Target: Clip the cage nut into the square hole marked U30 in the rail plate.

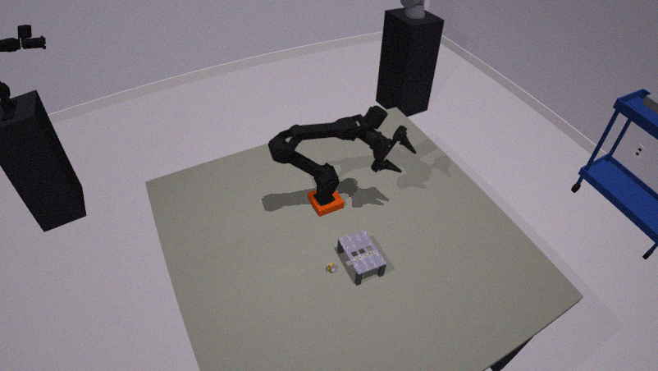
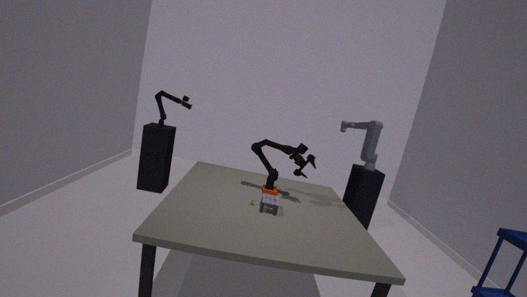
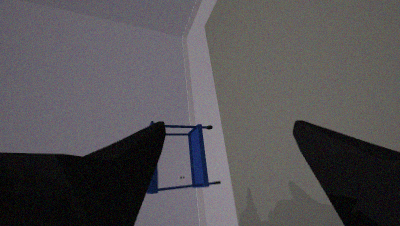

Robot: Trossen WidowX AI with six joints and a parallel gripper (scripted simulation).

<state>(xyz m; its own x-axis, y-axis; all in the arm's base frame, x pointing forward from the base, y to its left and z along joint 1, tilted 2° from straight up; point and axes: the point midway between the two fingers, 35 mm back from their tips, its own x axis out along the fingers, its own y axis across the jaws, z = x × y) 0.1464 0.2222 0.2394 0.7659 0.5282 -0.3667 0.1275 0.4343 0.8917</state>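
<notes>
Your claw (image 1: 408, 162) (image 2: 311, 173) (image 3: 228, 127) is spread wide with nothing between its fingers, raised above the tabletop (image 1: 253, 299) (image 2: 221, 228) (image 3: 310, 60). In the top view, you have it at two o'clock from the orange base (image 1: 330, 209) (image 2: 265, 190). The plate (image 1: 366, 264) (image 2: 270, 199) stands on legs at five o'clock from that base. Your nut (image 1: 329, 267) (image 2: 252, 202) sits on the tabletop, near the plate, at its eight o'clock.
</notes>
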